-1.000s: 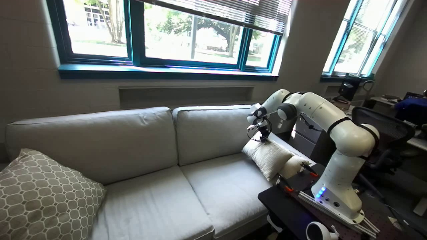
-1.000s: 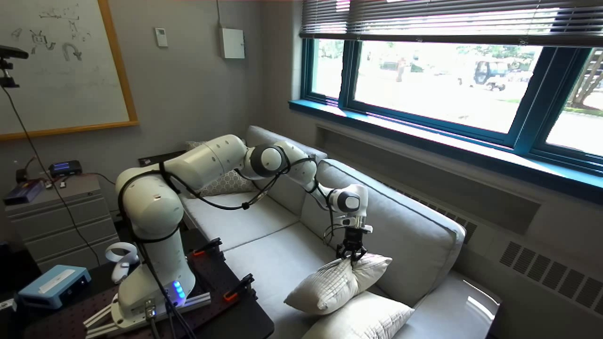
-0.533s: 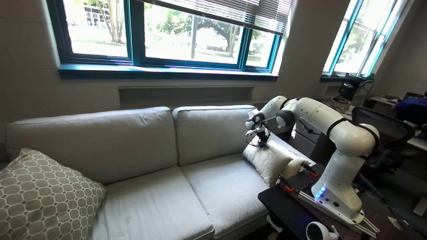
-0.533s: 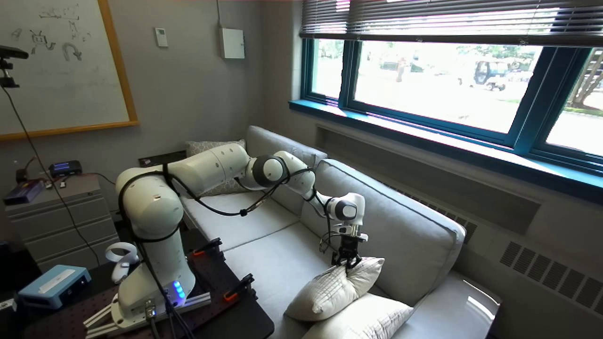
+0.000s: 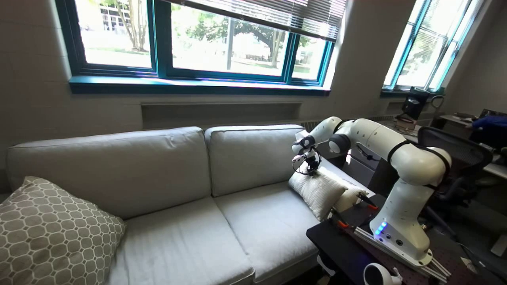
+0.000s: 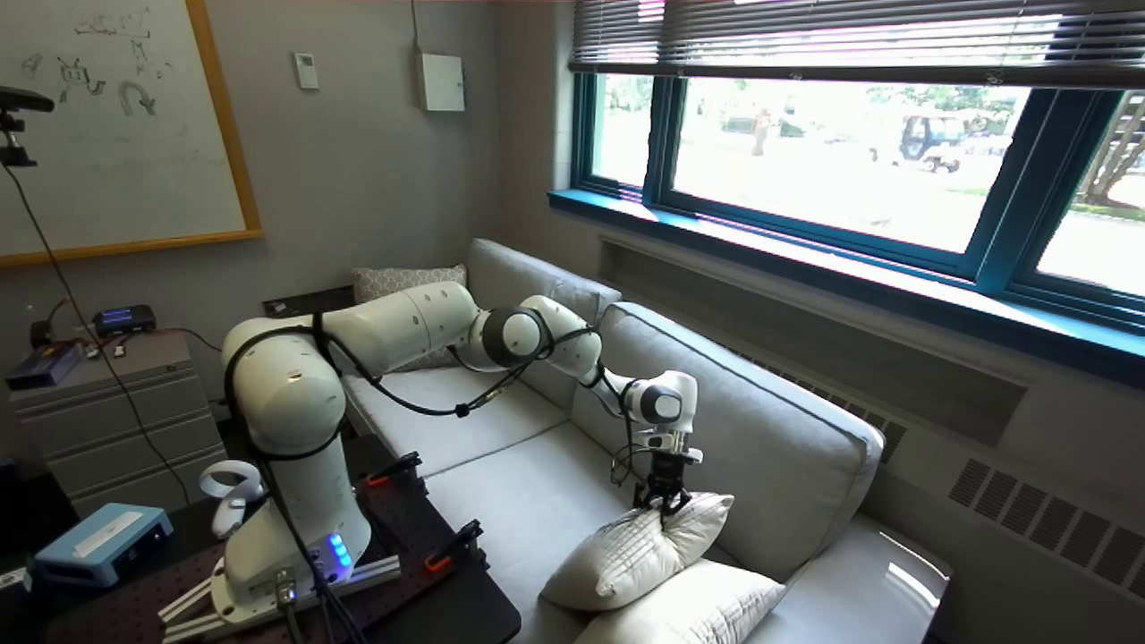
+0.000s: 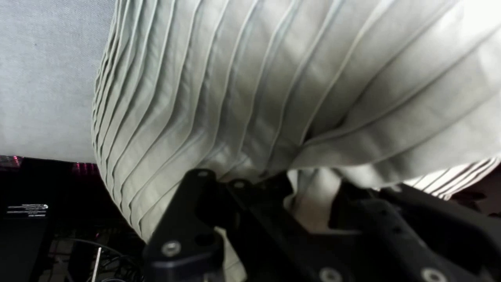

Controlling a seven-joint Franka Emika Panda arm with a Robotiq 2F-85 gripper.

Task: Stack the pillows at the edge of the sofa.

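Stacking, seemingly — your gripper [image 6: 663,508] pinches upper pillow [image 6: 610,560] against lower pillow [image 6: 691,608] near sofa's [image 6: 537,487] end edge — next: centre it, release.

Whiteboard [image 6: 116,170] on wall [image 6: 358,161]; patterned cushion [image 5: 59,237]; blinds [image 6: 850,40] part-lowered over window [image 6: 841,161]; pale blue box [image 6: 103,543]; blue heap [image 5: 492,122], perhaps cloth.

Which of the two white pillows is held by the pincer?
The inner white pillow, nearer the middle of the sofa: its cloth is bunched in the pincer. The outer white pillow, beside the sofa arm, is not gripped.
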